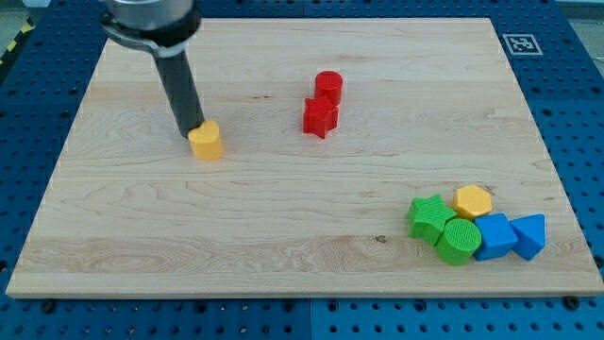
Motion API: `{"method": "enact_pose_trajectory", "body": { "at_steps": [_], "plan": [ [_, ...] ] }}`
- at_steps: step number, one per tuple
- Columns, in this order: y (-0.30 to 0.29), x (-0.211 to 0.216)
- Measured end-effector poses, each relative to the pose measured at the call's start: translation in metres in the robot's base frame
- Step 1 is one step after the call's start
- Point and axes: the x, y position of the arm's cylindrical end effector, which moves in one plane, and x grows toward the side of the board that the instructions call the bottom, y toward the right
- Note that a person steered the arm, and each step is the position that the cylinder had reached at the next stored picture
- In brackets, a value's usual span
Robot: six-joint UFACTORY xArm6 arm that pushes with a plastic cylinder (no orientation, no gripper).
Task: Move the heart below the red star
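Note:
A yellow heart block (206,141) lies on the wooden board at the view's left of centre. My tip (189,133) stands right against the heart's upper left side. The red star (320,117) lies near the board's upper middle, well to the view's right of the heart. A red cylinder (327,86) touches the star on its upper side.
A cluster sits at the view's bottom right: a green star (430,217), a green cylinder (458,241), a yellow hexagon (471,201), a blue cube (494,236) and a blue triangle (529,234). The board's edge (302,296) runs along the view's bottom.

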Motion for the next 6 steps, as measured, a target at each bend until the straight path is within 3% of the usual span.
{"method": "enact_pose_trajectory", "body": {
  "at_steps": [2, 4, 6],
  "plan": [
    [0.039, 0.013],
    [0.008, 0.039],
    [0.064, 0.043]
  ]
}}
